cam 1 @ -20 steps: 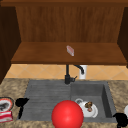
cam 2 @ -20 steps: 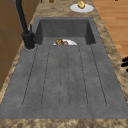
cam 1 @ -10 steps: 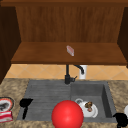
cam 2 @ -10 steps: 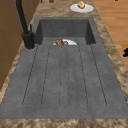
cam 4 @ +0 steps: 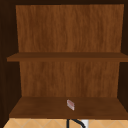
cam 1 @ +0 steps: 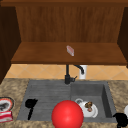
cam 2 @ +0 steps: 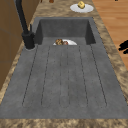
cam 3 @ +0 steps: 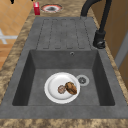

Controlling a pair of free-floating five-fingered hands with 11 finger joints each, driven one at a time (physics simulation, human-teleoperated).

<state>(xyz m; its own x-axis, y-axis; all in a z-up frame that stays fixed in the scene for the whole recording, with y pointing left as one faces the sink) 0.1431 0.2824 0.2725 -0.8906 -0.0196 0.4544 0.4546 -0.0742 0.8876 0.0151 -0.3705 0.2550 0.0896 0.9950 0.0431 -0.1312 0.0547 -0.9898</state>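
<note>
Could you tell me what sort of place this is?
Most likely a kitchen: a grey sink with a black faucet set in a speckled countertop, a plate of food in the basin, and wooden shelves above.

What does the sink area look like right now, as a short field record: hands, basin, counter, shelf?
left hand: in front of the counter, fingers pointing down, holding nothing
right hand: at the counter's front right edge, beside the basin
basin: white plate with brown food bits next to the drain
red ball: close to the front camera
counter left: red box beside a round dish
counter right: plate with yellow item
shelf: small pink block
</note>
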